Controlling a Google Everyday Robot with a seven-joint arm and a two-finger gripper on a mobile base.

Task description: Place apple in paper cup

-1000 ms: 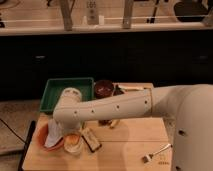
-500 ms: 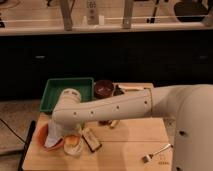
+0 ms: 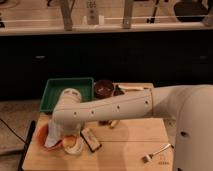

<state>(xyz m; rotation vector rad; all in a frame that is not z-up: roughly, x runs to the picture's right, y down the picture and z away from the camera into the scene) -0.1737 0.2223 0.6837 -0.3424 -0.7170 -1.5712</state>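
At the lower left of the frame my gripper (image 3: 67,135) hangs under my own forearm, right over the cup (image 3: 75,148). I cannot tell whether it is open or closed. An orange-red patch at the cup's mouth I take for the apple (image 3: 69,141), though I cannot say whether it is seated inside or just at the rim. The fruit looks about as wide as the opening, so I should centre it squarely, lower it straight, and let go only once it rests, then lift away vertically so the light cup does not tip. The orange bowl (image 3: 42,134) with its cloth (image 3: 52,136) crowds the left and a dark bar (image 3: 91,139) lies just right. Further right on the wooden table (image 3: 125,145) is a fork (image 3: 156,152). Beyond sit a green tray (image 3: 50,95) and a brown bowl (image 3: 104,89), then a dark counter front (image 3: 150,55).
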